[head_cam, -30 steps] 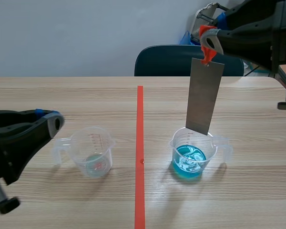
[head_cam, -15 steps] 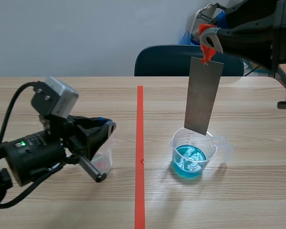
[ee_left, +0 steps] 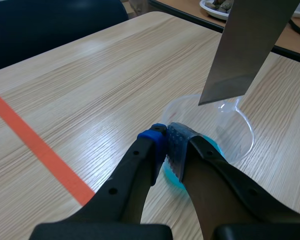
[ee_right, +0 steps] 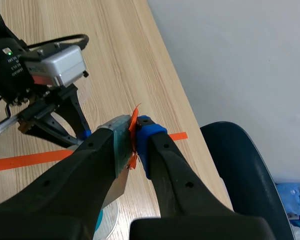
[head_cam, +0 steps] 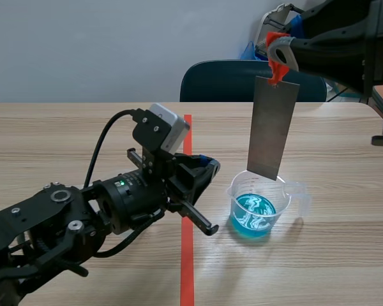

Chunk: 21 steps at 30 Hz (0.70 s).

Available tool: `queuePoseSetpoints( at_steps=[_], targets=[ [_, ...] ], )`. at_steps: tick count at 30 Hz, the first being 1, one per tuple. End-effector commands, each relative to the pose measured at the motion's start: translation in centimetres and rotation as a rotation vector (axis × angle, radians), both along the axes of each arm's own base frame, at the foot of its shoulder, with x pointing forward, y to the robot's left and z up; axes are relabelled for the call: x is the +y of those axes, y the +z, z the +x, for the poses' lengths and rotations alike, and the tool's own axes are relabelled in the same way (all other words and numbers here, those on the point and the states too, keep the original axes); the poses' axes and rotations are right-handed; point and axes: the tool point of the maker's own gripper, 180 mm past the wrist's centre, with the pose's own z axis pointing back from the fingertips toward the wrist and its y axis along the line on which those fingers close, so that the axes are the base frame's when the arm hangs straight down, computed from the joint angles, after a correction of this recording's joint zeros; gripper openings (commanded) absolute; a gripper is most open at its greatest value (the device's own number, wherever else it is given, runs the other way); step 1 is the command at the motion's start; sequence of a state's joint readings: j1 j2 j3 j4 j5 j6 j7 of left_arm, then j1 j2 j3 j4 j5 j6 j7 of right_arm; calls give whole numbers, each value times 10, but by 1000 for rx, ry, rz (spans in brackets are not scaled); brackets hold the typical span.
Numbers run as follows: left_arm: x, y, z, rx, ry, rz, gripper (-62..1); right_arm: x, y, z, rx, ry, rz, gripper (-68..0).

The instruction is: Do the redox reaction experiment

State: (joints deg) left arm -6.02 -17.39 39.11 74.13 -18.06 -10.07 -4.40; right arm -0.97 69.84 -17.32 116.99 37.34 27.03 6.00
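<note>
Risk sits with the left claw [ee_left: 165,144], fingers together, just beside the measuring cup [head_cam: 263,203] of blue solution [head_cam: 254,215]: a nudge could spill it. The right claw [ee_right: 135,136], clamped on an orange-red tab [head_cam: 278,64], hangs the metal plate [head_cam: 272,127] over the cup.

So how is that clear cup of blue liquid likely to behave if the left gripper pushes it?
The cup looks like thin clear plastic and is only partly filled with blue liquid, so it is probably light and apt to slide on the smooth table. A high push from the left gripper might tip it or slosh the liquid.
</note>
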Motion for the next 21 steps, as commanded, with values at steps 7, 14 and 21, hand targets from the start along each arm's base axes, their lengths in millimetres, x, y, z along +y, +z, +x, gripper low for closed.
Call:
queuePoseSetpoints(
  at_steps=[7, 14, 21],
  targets=[
    [-22, 1, 8, -23, -15, -2, -585, 1, 9, 2, -25, 2, 22, -669],
    [-23, -7, 8, -22, -16, 25, -586, 1, 9, 2, -25, 2, 21, -669],
    [-23, -7, 9, -23, -14, 23, -586, 1, 9, 2, -25, 2, 21, -669]
  ],
)
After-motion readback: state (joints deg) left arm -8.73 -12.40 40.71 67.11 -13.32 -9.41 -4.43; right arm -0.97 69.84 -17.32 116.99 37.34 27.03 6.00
